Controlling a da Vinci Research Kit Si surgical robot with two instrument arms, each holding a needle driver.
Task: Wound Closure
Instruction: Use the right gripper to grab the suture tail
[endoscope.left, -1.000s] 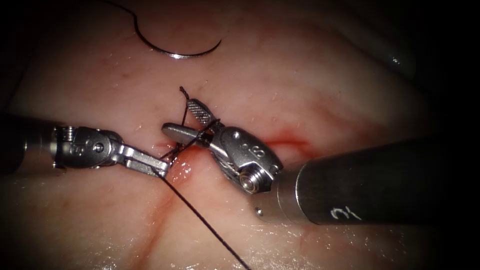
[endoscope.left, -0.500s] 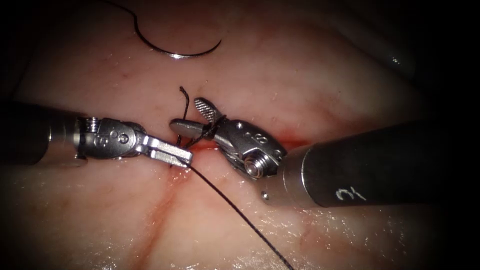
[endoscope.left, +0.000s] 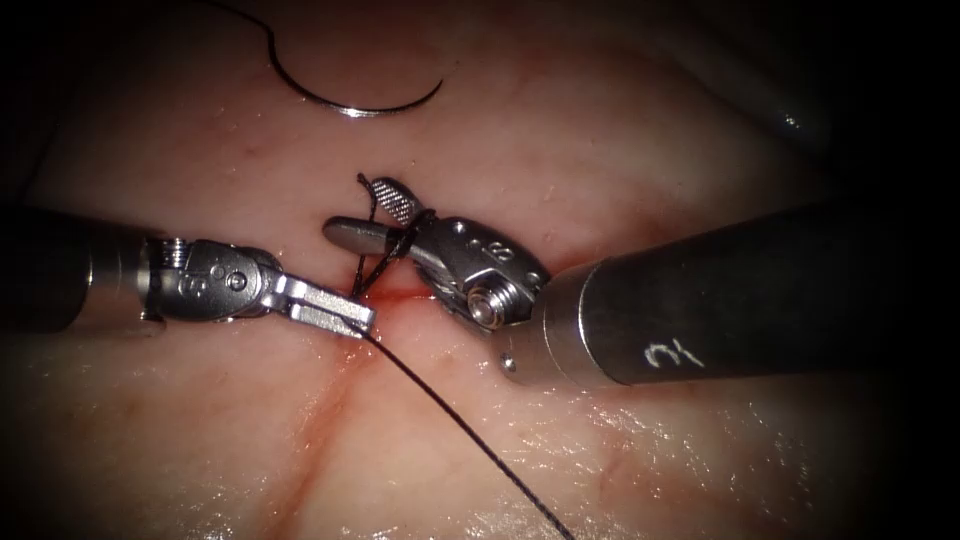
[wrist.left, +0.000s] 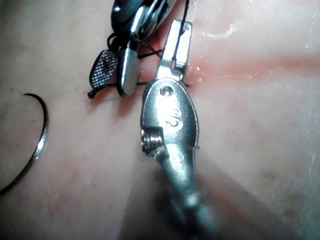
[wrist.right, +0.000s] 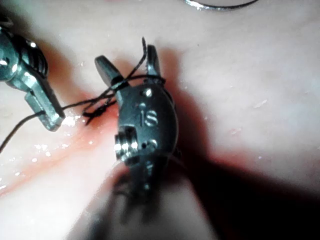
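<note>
- Endoscope view: needle (endoscope.left: 350, 95) lies free on the tissue (endoscope.left: 600, 150), well apart from both tools, not in it.
- Left tool (endoscope.left: 345, 317): jaws closed on the thread (endoscope.left: 460, 430) at the cut (endoscope.left: 400, 296).
- Right tool (endoscope.left: 370, 215): jaws open, thread looped around them, gripping nothing.
- Right wrist view: loops cross both jaws.

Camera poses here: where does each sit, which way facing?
Endoscope: above and in front of the cut, facing down at the tissue; left pincer shut on thread, right pincer open, thread looped round it, holding nothing.
Left wrist: on left arm, looking down its shaft at its own pincer.
Right wrist: likewise, right arm.
Shared: all see both pincers and the needle, free on the tissue.
</note>
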